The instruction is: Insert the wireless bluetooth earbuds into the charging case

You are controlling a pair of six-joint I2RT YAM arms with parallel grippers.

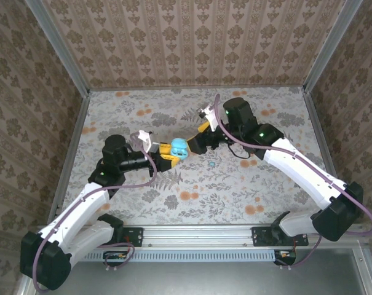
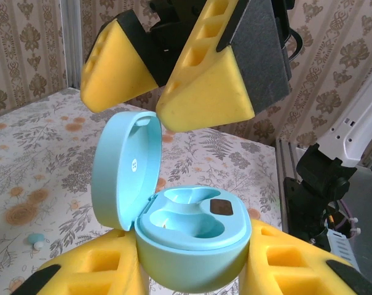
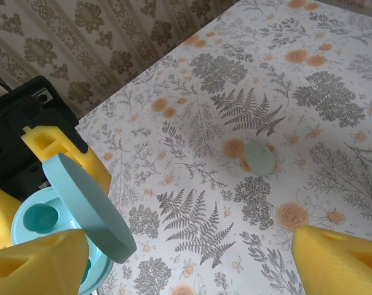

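Two grippers meet mid-table [image 1: 173, 203], tips nearly together

- the left gripper [image 1: 166, 153] is clamped tight on the charging case [image 1: 179, 149]. In the left wrist view its yellow fingers [image 2: 93, 270] sit against both sides of the case body [image 2: 195, 246], and the case looks lifted off the table
- case is pale blue with the lid [image 2: 121, 169] swung fully open and standing upright off the hinge. Both wells face up
- the flat face beside the wells has a small dark square patch [image 2: 221, 208]. In the right wrist view a darker teal round shape [image 3: 40, 218] sits in a well; can't tell if that's a seated bud or just the cavity
- the right gripper [image 1: 197, 142] hovers just above the open case with its jaws spread wide and nothing between them. From the left wrist view both of its yellow fingers [image 2: 207, 80] hang over the lid and wells, not touching the case
- one earbud [image 1: 212, 165] lies loose on the table, near the case on the right arm's side and apart from both grippers. In the left wrist view it's a tiny teal cap with a white tip [image 2: 36, 239]
- the right wrist view shows a small pale round piece [image 3: 260, 157] on the table past the lid; can't tell if it's the same bud
- can't place the second earbud for sure
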